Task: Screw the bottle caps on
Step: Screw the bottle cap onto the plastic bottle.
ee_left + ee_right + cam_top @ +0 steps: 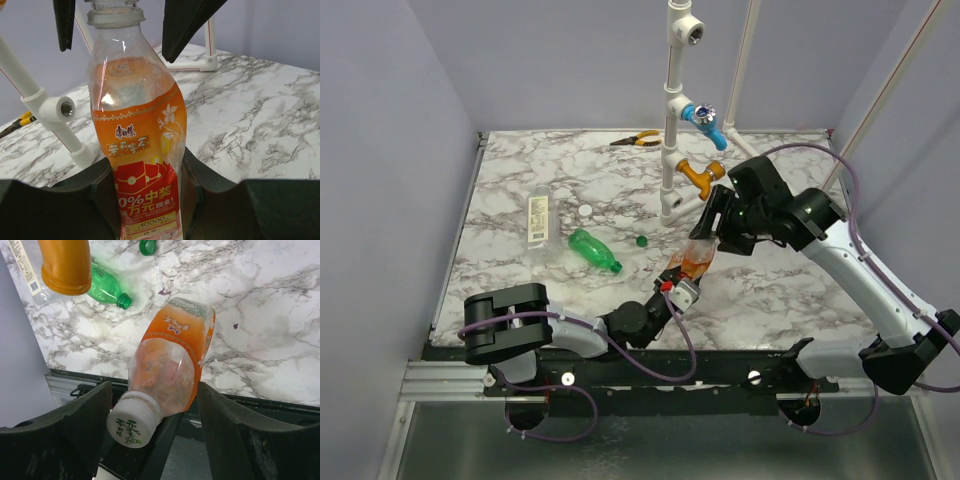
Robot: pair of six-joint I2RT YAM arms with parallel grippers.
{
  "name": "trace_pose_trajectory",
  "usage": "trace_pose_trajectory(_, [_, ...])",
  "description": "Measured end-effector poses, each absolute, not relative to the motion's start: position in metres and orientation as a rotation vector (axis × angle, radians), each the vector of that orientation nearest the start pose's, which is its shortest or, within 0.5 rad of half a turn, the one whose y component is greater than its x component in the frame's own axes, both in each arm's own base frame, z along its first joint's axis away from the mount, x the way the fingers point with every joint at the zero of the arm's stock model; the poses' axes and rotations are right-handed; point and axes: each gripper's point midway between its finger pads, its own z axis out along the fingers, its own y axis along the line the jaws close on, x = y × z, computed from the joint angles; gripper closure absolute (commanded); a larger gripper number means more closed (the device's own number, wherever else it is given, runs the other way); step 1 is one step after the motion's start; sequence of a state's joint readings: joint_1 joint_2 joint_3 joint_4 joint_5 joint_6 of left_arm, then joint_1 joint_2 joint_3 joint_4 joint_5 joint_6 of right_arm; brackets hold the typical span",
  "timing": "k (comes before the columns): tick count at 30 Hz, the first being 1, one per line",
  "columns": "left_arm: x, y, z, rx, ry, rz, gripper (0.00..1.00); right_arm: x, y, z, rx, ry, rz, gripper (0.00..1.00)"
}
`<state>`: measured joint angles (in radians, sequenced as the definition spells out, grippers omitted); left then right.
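With left gripper (678,287), at 6 o'clock above table (790,290), clamps orange bottle (696,258) low on its label; fingers (95,195) pressed against both sides in left wrist view. Neck toward 1 o'clock in top view. Whether clear of the marble, cannot tell.

At 9 o'clock, clear bottle (538,220) flat on its side, pale label up. Just at its 3 o'clock, loose white cap (585,211), apart from it. Toward 5 o'clock of that cap, green bottle (593,250) lying down, neck toward 4 o'clock. Green cap (642,241) near that neck, at its 2 o'clock, not touching.

At 12 o'clock by far edge, pliers (638,139). At their 3 o'clock, pipe frame (672,120) upright, with blue tap (705,120) and orange tap (703,175) on its right side.

On orange bottle's neck, fitted cap (131,426), white with green print. Around it, right gripper (708,230), arm in from 4 o'clock: fingers spread wide, one each side of fitted cap, clear gaps between, touching nothing. In left wrist view, same two fingers at 11 and 1 o'clock of bottle, neither seen touching it.
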<state>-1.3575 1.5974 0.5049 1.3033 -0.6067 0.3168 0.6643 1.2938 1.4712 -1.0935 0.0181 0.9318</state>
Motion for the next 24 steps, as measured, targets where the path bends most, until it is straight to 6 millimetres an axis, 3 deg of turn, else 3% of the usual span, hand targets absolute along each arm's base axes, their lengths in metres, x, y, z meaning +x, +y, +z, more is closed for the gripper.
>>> trace_pose_trajectory(5, [0.194, -0.376, 0.194, 0.631, 1.261, -0.466, 1.00, 0.227, 0.215, 0.260, 0.327, 2.570, 0.618, 0.17])
trace_pose_trajectory(11, [0.191, -0.376, 0.191, 0.634, 1.266, -0.486, 1.00, 0.225, 0.212, 0.273, 0.244, 2.529, 0.630, 0.15])
trace_pose_trajectory(24, [0.178, -0.367, 0.181, 0.675, 1.276, -0.557, 1.00, 0.218, 0.205, 0.293, -0.094, 2.453, 0.615, 0.33])
